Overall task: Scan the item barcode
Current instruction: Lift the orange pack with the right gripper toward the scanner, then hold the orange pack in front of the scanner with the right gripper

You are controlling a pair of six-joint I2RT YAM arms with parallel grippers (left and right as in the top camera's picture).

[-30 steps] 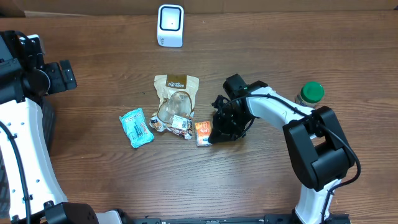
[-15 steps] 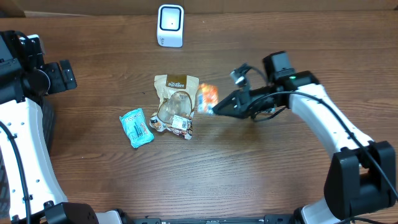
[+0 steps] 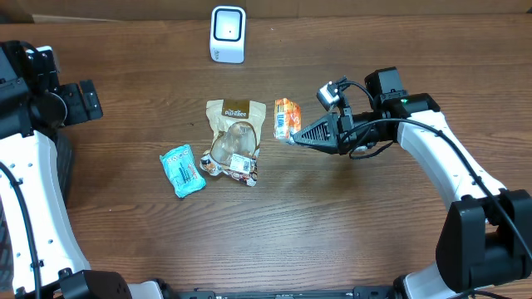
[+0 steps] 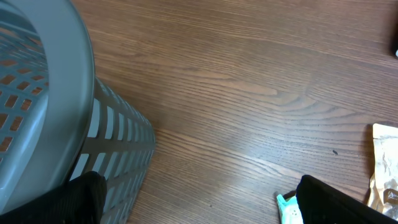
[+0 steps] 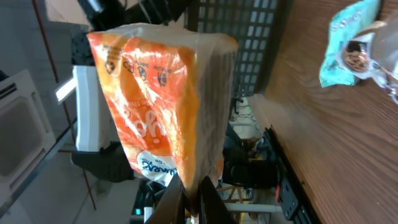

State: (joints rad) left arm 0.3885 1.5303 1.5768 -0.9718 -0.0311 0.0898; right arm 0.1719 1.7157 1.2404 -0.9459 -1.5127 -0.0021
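The item is a small orange snack packet point(image 3: 286, 118), held in the air just right of the brown pouch point(image 3: 236, 112). My right gripper point(image 3: 293, 139) is shut on the packet's lower edge, with the arm reaching in from the right. In the right wrist view the orange packet point(image 5: 165, 93) fills the middle, its bottom seam pinched between the dark fingers of the right gripper point(image 5: 191, 202). The white barcode scanner point(image 3: 227, 34) stands at the far edge of the table. My left gripper point(image 4: 205, 205) is open over bare wood at the far left, holding nothing.
A teal packet point(image 3: 182, 170) lies left of centre beside the brown pouch. A grey slatted basket point(image 4: 37, 118) stands by the left gripper. The left arm point(image 3: 50, 100) occupies the table's left edge.
The right gripper has lifted the orange packet off the table by the brown pouch and carried it up and back, turning it. The left arm has not moved.
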